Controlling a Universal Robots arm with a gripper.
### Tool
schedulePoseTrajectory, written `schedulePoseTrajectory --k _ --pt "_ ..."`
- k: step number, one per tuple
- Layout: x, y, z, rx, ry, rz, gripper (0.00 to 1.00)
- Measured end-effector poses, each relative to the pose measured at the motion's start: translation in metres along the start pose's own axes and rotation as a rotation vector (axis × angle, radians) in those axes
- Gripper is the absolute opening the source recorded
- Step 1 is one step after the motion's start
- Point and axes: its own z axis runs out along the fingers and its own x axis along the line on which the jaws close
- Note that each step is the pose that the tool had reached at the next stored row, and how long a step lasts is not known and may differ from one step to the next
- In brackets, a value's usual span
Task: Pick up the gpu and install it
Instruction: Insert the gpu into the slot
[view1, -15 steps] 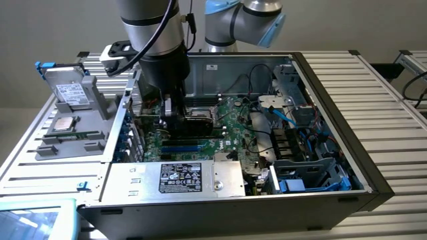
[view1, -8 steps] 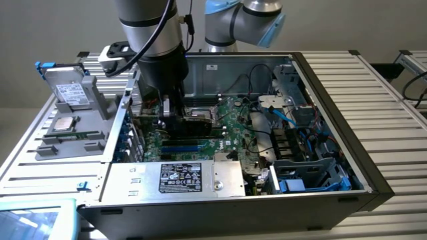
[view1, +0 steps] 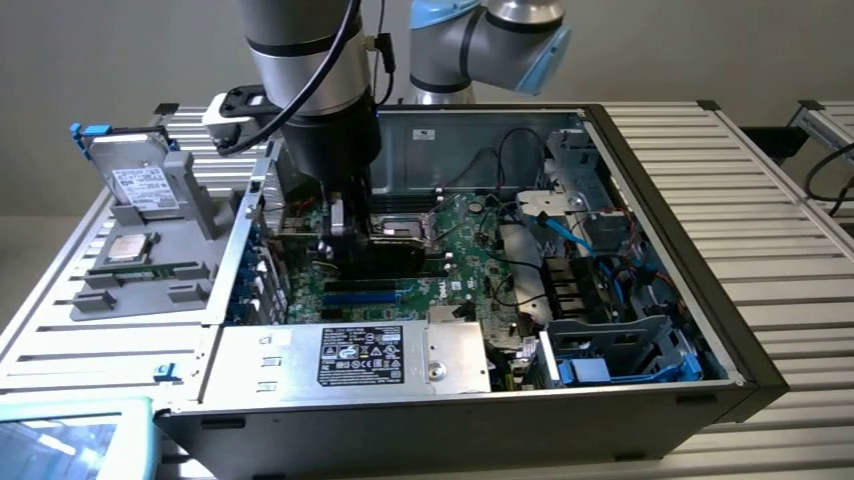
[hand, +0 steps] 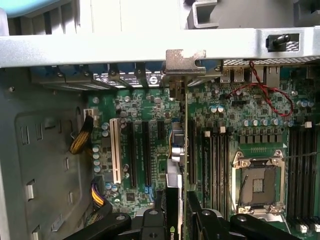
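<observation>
The gpu (hand: 185, 131) is seen edge-on in the wrist view as a thin green card, with its black shroud (hand: 172, 207) near my fingers. Its silver end bracket (hand: 185, 61) is up against the case's rear wall. My gripper (hand: 181, 226) is opening around the card, one black finger (hand: 150, 222) on each side. The card stands upright over the motherboard (hand: 150, 107), lined up with a long black slot (hand: 191, 150). I cannot tell whether it is seated. In the exterior view my gripper (view1: 350, 240) reaches down into the open computer case (view1: 667, 200), near its left wall.
A white slot (hand: 116, 150) and black slots lie beside the card, and the CPU socket (hand: 260, 185) is on its other side. Red wires (hand: 267, 95) loop near the rear wall. The power supply (view1: 354, 355) is on the near side of the case in the exterior view. A grey fixture (view1: 140, 285) outside holds a drive (view1: 140, 185).
</observation>
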Motion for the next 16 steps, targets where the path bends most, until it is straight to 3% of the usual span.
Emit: schedulePoseTrajectory --k 3,16 --pt "0.000 -0.0045 0.0006 -0.0020 0.0102 -0.001 0.27" --pt "-0.004 -0.0053 0.0142 -0.0019 0.0163 -0.008 0.27"
